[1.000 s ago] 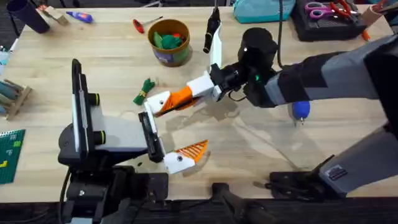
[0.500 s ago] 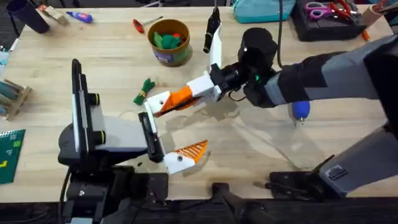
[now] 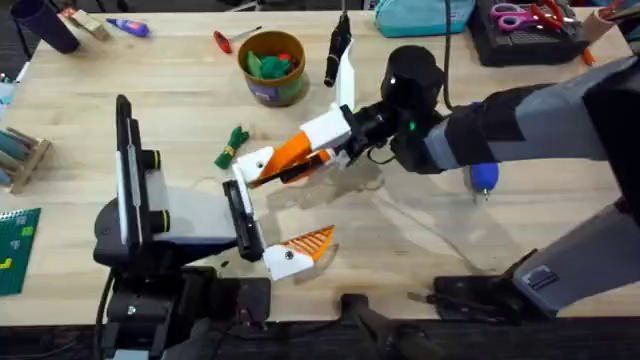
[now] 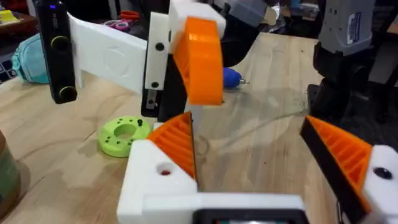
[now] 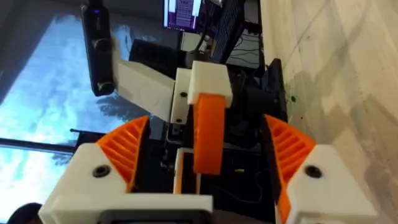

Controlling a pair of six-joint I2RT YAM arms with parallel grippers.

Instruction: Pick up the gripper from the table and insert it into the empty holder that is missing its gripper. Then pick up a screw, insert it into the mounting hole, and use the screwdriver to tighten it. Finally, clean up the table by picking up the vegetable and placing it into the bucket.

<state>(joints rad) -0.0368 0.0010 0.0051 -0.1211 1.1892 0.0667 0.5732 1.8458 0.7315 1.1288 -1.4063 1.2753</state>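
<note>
The orange gripper [image 3: 272,168] sits with its base at the white holder [image 3: 255,162] on my left gripper. My right gripper [image 3: 295,155] reaches across, rolled on its side, and straddles it. In the right wrist view the orange gripper [image 5: 208,130] runs between my fingers [image 5: 121,155], a dark gap on each side. My left gripper [image 4: 249,124] stands wide open. The vegetable [image 3: 232,145] lies left of the holder, the bucket [image 3: 272,92] behind it. The blue screwdriver [image 3: 482,178] peeks from under my right arm. The screw stands in the lime-green disc.
A lime-green disc [image 4: 124,134] lies on the table beyond the holder. A red-handled tool [image 3: 222,40] and a dark purple cup [image 3: 45,25] sit at the back. A tray with scissors [image 3: 520,25] is at the back right. Bare table lies front centre [image 3: 400,240].
My right gripper has opened at the holder, its white part moving toward the back. The holder and my left gripper have not moved.
</note>
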